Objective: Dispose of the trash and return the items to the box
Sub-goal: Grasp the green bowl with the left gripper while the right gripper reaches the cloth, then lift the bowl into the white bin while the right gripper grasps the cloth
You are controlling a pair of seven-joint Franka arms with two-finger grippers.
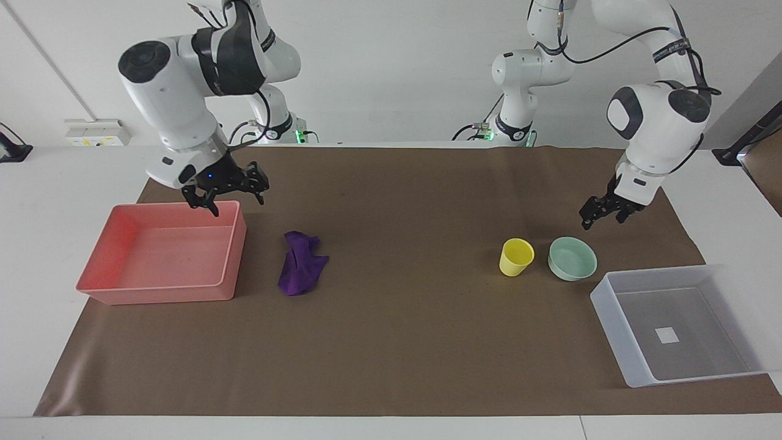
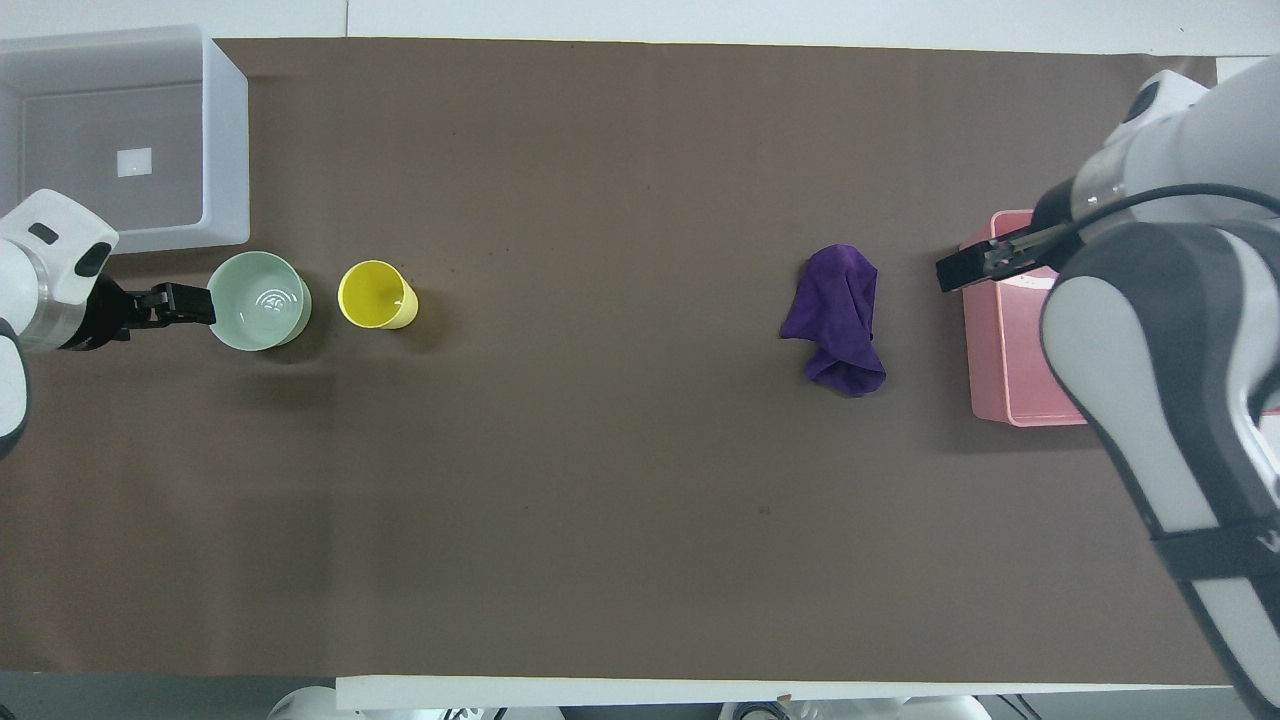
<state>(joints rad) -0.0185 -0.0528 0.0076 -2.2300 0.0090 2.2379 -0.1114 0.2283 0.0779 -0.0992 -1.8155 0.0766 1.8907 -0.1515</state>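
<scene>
The purple cloth (image 1: 302,269) (image 2: 838,318) lies crumpled on the brown mat beside the pink tray (image 1: 235,244) (image 2: 985,340). The yellow cup (image 1: 516,256) (image 2: 375,295) and the mint-green bowl (image 1: 572,258) (image 2: 257,300) stand upright side by side, next to the translucent box (image 1: 611,324) (image 2: 228,150), which holds nothing but its white label. My right gripper (image 1: 237,205) (image 2: 965,268) is open and empty over the pink tray's corner nearest the cloth. My left gripper (image 1: 602,221) (image 2: 185,303) is open and empty, raised just beside the bowl, toward the left arm's end.
The brown mat (image 1: 403,342) covers most of the table. The pink tray holds nothing. In the overhead view the right arm's body (image 2: 1160,380) hides most of the tray.
</scene>
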